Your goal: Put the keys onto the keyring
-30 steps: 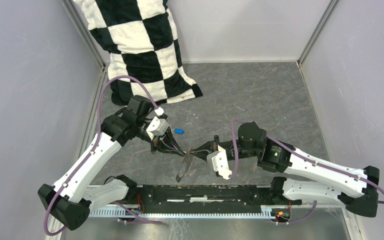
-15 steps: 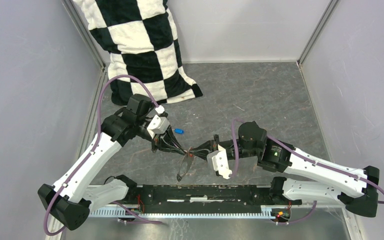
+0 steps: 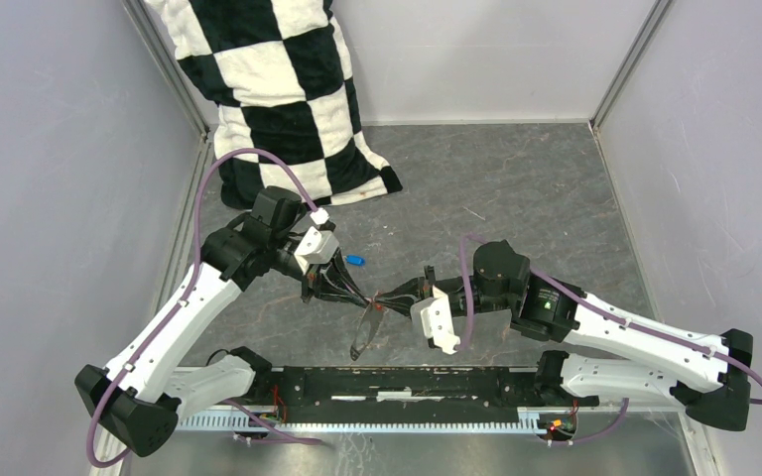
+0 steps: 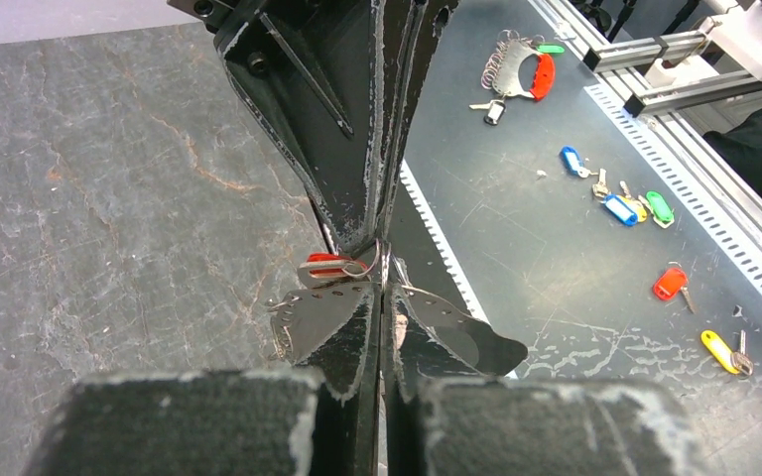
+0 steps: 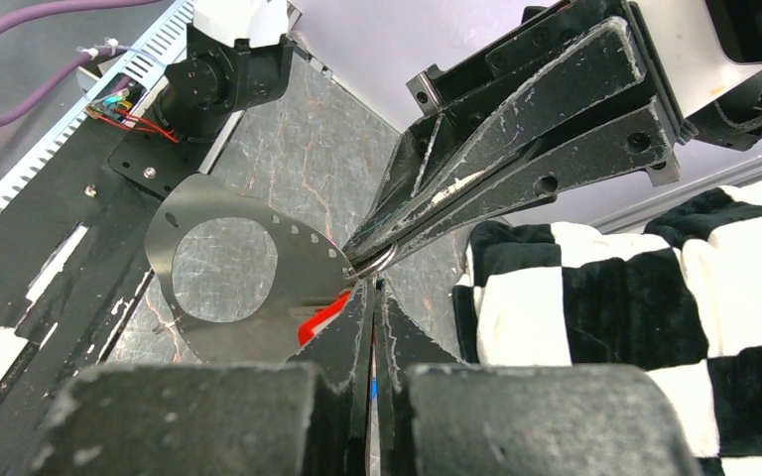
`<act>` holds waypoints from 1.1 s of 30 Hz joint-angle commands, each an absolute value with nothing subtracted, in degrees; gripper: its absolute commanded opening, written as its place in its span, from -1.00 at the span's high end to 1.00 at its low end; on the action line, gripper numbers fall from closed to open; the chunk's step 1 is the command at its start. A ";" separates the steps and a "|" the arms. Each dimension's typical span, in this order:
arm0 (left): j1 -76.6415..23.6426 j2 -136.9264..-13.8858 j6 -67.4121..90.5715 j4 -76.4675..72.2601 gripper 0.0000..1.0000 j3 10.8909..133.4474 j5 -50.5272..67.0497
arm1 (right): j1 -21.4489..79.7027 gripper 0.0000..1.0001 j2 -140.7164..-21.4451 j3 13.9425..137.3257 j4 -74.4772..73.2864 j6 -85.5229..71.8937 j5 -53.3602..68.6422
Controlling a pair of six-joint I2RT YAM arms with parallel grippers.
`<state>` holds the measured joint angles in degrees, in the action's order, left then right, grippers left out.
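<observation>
Left gripper (image 3: 361, 297) is pinched shut and, in its wrist view, looks clamped on the rim of the keyring (image 5: 220, 266), a flat grey hoop with small holes along its edge that hangs below the tips, off the table (image 3: 516, 198). Right gripper (image 3: 384, 297) is also shut, tip to tip with the left. The red key (image 5: 322, 315) sits right at its fingers and looks held there, though the exact contact is hard to read. A small wire loop (image 5: 378, 262) shows where the two sets of tips meet. Judged step: threading the red key onto the keyring, not clearly seated yet. Next move likely calls for a fine push or twist of the key's loop through the rim while the left holds the hoop steady; a slip would drop either piece. The blue key (image 3: 354, 260) lies on the table just behind the left gripper, untouched, so it comes after. Pose: both arms reach inward and high from the near edge, forearms angled toward centre, wrists roughly level, fingers pointing at each other. Checkered cloth (image 3: 278, 89) is well apart at the back left.
</observation>
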<state>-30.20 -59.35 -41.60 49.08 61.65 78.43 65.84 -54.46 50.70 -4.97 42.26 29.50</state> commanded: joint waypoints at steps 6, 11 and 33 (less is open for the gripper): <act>-30.06 -57.97 -40.72 46.16 0.96 61.20 76.71 | 66.01 1.00 -54.42 54.11 -2.42 41.57 30.94; -30.06 -57.87 -41.56 46.18 0.96 61.22 76.36 | 66.01 1.00 -55.80 55.45 -3.54 41.48 31.72; -30.07 -53.80 -49.31 49.75 0.95 61.85 75.73 | 62.74 1.00 -56.16 57.27 -9.59 42.25 30.89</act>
<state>-30.17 -56.27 -44.36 48.84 60.99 73.89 64.58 -58.06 55.68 -7.46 42.26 30.22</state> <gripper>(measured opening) 0.032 0.006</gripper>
